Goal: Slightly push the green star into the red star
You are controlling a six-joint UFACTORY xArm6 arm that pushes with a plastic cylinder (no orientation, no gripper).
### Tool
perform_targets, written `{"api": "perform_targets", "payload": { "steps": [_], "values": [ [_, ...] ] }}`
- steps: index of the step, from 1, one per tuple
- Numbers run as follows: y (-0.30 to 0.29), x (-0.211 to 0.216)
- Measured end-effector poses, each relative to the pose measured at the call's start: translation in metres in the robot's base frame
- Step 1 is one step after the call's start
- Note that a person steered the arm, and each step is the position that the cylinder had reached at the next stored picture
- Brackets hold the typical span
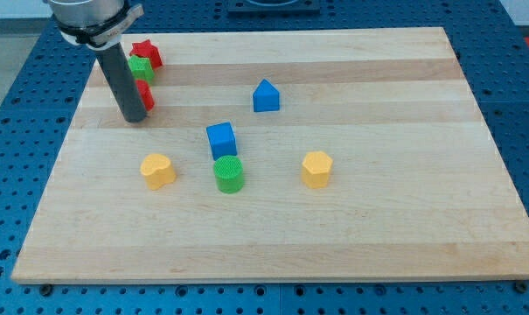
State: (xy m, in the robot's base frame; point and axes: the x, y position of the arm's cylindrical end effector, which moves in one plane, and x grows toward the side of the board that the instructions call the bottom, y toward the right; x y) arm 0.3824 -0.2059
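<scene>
The red star (147, 53) lies at the board's top left corner. The green star (141, 69) sits just below it, touching or nearly touching it, partly hidden by the rod. My tip (135, 117) rests on the board below the green star, right beside a red block (145, 95) whose shape is half hidden behind the rod.
A blue house-shaped block (266, 96) lies above the middle. A blue cube (221, 140) sits above a green cylinder (229, 175). A yellow heart-like block (157, 171) lies left and a yellow hexagon (316, 169) right. The wooden board (404, 227) ends on a blue pegboard.
</scene>
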Motion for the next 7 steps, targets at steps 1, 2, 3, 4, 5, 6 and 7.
{"api": "perform_targets", "payload": {
  "steps": [1,2,3,4,5,6,7],
  "values": [
    [0.0,-0.013],
    [0.0,-0.015],
    [-0.029,0.004],
    [-0.053,-0.009],
    [-0.052,-0.05],
    [-0.052,-0.071],
    [-0.052,-0.083]
  ]
}}
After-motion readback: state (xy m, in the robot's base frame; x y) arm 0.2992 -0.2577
